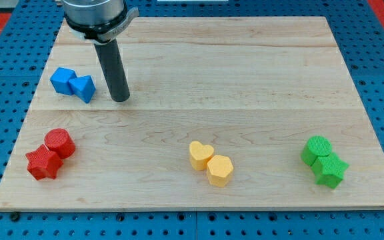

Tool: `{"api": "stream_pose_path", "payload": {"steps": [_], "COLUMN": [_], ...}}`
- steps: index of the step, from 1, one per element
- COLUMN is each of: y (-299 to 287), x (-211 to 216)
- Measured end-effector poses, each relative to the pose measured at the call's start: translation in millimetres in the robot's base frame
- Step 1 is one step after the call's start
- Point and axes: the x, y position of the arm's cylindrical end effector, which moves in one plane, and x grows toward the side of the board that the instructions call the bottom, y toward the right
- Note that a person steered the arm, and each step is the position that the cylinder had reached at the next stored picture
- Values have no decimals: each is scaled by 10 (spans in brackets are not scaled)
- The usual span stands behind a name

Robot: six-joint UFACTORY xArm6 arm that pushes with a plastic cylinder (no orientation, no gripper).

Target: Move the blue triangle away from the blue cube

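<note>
The blue triangle lies near the board's left edge, about halfway along it, at about nine o'clock from the board's centre, and it touches the blue cube, which sits at its ten o'clock side. My tip stands on the wood just beside the triangle, at its four o'clock, with a small gap between them; there is no pincer on this rig, only the bare rod, so nothing opens or closes.

The main risk, as I judge it, comes from where the tip stands. A push from here toward nine or ten o'clock would drive the triangle into the cube and shove both along together, leaving them as close as now. To part them the tip would need to get between the pair or behind the triangle on its cube side, and the seam there is tight, so the tip may nudge the cube too. The slanted faces of the triangle may also let it spin off the rod instead of sliding straight.

Further out, the red cylinder and red star lie at six o'clock from the blue pair, so a long push down the view could disturb them. The yellow heart, yellow hexagon and the two green blocks are well apart.
</note>
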Motion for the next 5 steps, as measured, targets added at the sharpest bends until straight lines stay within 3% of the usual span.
{"api": "stream_pose_path", "payload": {"steps": [1,2,3,4,5], "y": [-66,-742,-1198,-850,-144], "x": [213,400,174,-82,-344]}}
